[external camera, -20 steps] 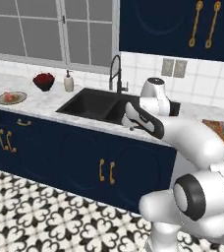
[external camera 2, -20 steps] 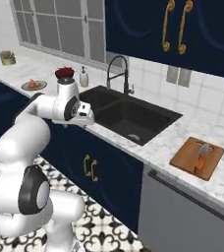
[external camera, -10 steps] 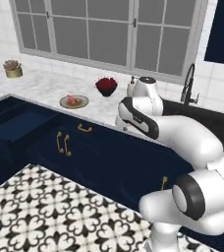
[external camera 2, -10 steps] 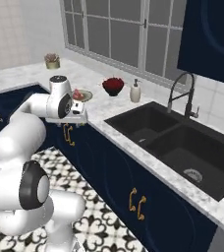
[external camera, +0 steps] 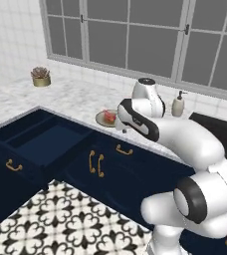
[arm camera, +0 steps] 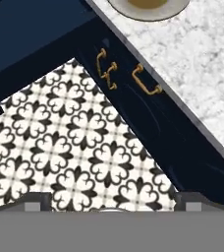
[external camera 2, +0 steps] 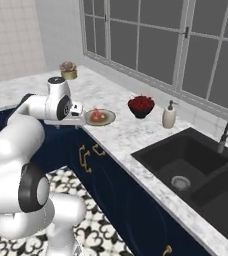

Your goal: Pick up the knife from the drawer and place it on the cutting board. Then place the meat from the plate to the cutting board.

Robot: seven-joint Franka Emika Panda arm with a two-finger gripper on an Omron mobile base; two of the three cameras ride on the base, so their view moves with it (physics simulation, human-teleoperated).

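Short of the plate (external camera 2: 100, 118) and berry bowl (external camera 2: 141, 106), the tool's (external camera 2: 77, 119) spread can't be told.

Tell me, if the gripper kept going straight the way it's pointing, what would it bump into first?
Probably the tiled floor. The hand view looks down past the counter edge and the navy cabinet fronts onto the patterned tiles, with nothing in between. Depth is hard to judge, so that's a best guess.

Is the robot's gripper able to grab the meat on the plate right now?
Probably yes. The meat lies uncovered on the plate at the counter's edge, and the arm's hand sits over the floor, short of that plate, with nothing between them. The hand camera faces the floor, so it must turn first.
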